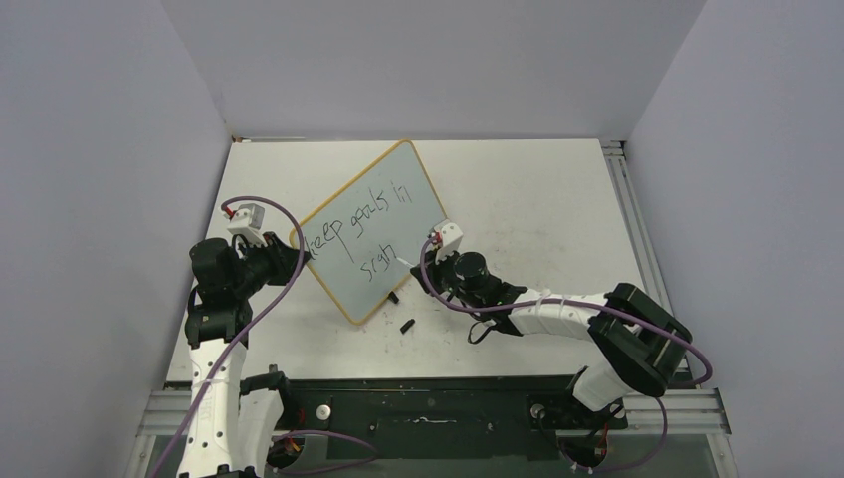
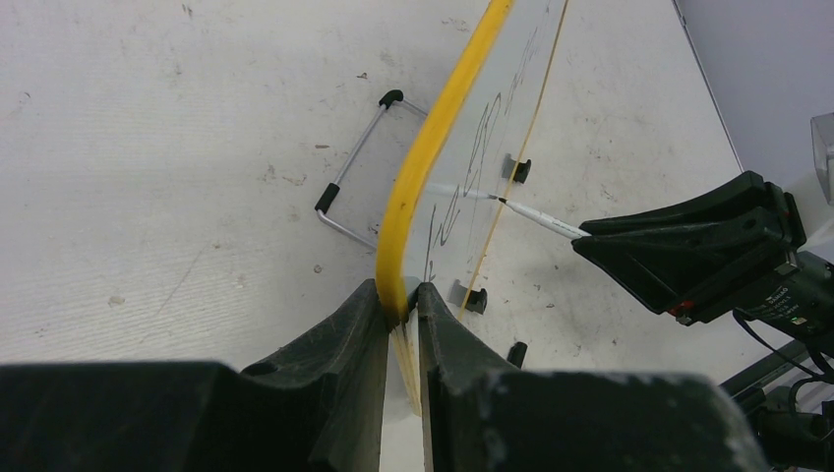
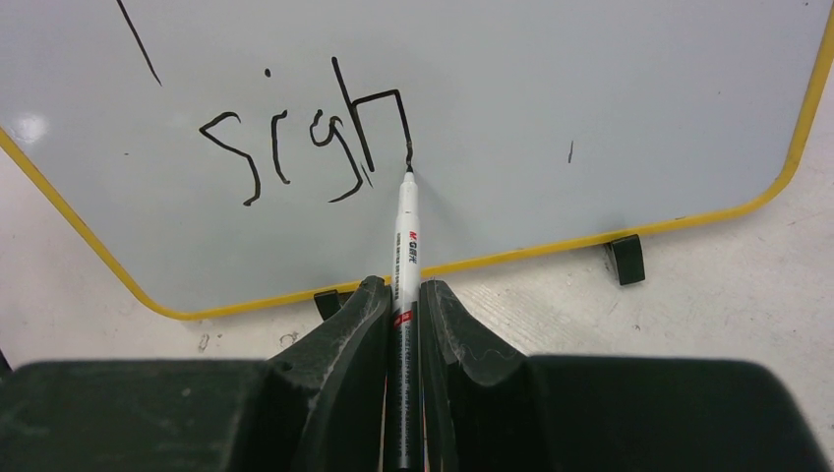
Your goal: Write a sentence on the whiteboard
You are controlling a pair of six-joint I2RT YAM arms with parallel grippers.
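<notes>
Where the right wrist view looks down its own fingers, the right hand [image 3: 403,295] is clamped on a marker [image 3: 407,231]. The tip touches the board [image 3: 610,88] at the foot of the "h" in "sigh". Left wrist view alone: left hand [image 2: 398,300] pinched tight on the board's yellow rim, wire stand [image 2: 355,152] behind the board. Top view only: the sentence [image 1: 360,231] with "keep goals in" above that word. The board sits askew on the desk [image 1: 537,199], a small black piece [image 1: 406,325] near its near corner.

Even, soft overhead light; faint shadows on the counter [image 1: 537,199]. A small glare spot sits on the whiteboard [image 3: 492,79]; near fingers [image 3: 344,354] look dark, slightly blurred
</notes>
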